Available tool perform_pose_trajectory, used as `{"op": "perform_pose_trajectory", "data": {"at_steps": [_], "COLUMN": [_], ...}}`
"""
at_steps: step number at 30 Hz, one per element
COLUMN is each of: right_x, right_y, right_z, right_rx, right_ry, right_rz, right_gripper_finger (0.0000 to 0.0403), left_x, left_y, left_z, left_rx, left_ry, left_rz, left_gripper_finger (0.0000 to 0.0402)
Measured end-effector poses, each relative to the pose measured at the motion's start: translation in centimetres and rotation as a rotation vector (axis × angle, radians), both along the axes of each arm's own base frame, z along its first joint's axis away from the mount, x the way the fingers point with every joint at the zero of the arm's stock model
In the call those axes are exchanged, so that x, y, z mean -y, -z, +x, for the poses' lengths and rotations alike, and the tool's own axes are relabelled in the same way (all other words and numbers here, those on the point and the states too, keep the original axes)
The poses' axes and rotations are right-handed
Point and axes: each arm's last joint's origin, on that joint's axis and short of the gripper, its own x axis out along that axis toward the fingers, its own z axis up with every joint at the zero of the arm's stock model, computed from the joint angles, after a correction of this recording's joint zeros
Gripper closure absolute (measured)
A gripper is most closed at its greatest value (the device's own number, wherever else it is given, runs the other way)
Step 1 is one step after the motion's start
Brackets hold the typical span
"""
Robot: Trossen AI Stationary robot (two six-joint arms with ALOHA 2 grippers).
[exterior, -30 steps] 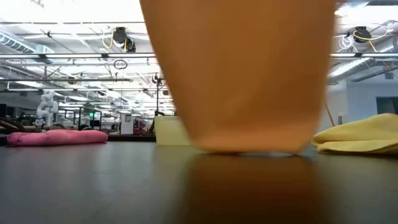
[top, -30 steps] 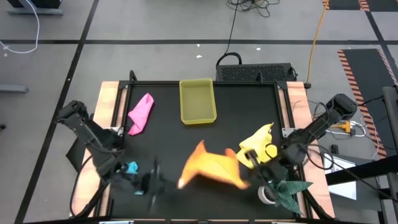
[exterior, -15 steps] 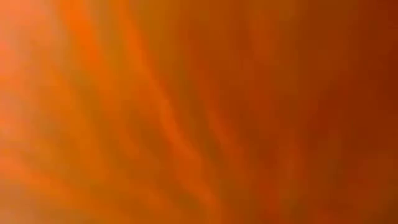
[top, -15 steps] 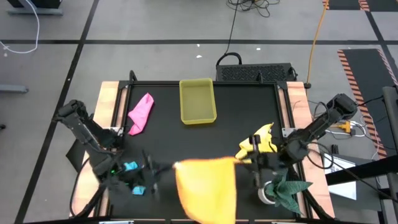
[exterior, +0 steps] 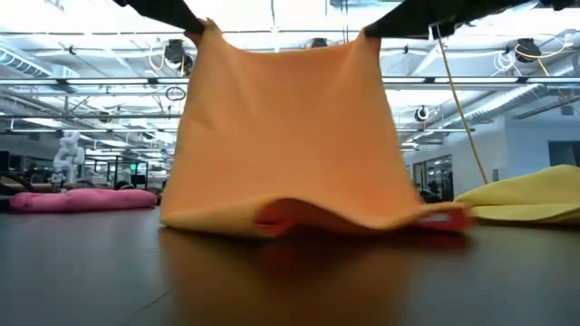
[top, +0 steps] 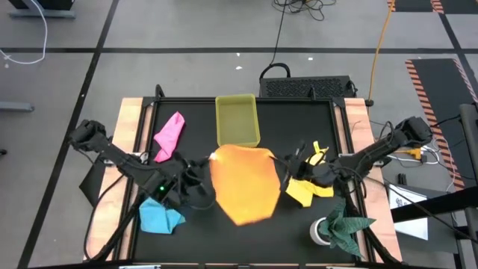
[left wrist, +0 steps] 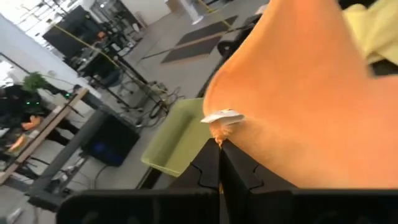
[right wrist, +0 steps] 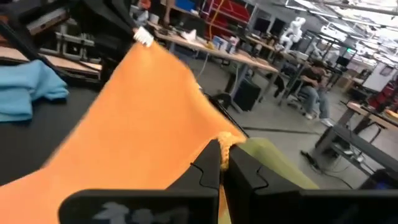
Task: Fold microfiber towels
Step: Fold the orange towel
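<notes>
On black tabletop (top: 299, 134): translucent yellow rectangular tray (top: 237, 120), seemingly empty. Left gripper (top: 205, 166) and right gripper (top: 290, 160) each pinch an orange microfiber towel (top: 245, 181) corner. Workshop room behind.

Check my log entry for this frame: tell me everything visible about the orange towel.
The orange towel is a plain, soft cloth, held up between both arms. The left gripper and the right gripper each pinch one top corner, jaws shut. It hangs like a curtain in the low view, its bottom edge crumpled on the black table. A small white tag shows at the left-held corner.
</notes>
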Motion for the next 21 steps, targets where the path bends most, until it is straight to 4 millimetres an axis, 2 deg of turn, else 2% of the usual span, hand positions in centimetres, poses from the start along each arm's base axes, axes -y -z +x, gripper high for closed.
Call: {"op": "perform_pose_trajectory", "data": {"at_steps": [2, 4, 8, 11, 13, 15, 17, 21], "right_x": [-0.5, -1.6, -4.5, -6.3, -6.8, -6.8, -6.7, -5.6], "right_y": [-0.3, -0.7, -2.0, -3.8, -5.0, -5.7, -5.8, -5.3], "right_z": [-0.1, -0.3, -1.2, -2.4, -3.0, -3.3, -3.3, -2.5], "right_rx": [0.027, 0.060, 0.186, 0.367, 0.502, 0.586, 0.606, 0.563], "right_ry": [-0.031, -0.149, -0.530, -0.872, -1.025, -1.049, -0.997, -0.771], "right_rz": [0.008, 0.017, 0.113, 0.257, 0.360, 0.411, 0.425, 0.354], "right_gripper_finger": [0.0403, 0.0403, 0.0403, 0.0403, 0.0403, 0.0403, 0.0403, 0.0403], "left_x": [0.4, 1.4, 4.2, 6.5, 7.8, 8.7, 9.1, 8.5], "left_y": [-0.6, -1.8, -4.3, -6.6, -8.1, -9.4, -10.5, -10.4], "left_z": [0.0, -0.1, -0.4, -0.8, -1.3, -1.9, -2.5, -2.6], "left_rx": [0.007, 0.006, 0.003, 0.087, 0.139, 0.183, 0.204, 0.186], "left_ry": [0.025, 0.093, 0.317, 0.473, 0.556, 0.601, 0.605, 0.519], "left_rz": [-0.016, -0.055, -0.215, -0.339, -0.401, -0.420, -0.392, -0.299], "left_gripper_finger": [0.0397, 0.0397, 0.0398, 0.0395, 0.0397, 0.0399, 0.0397, 0.0399]}}
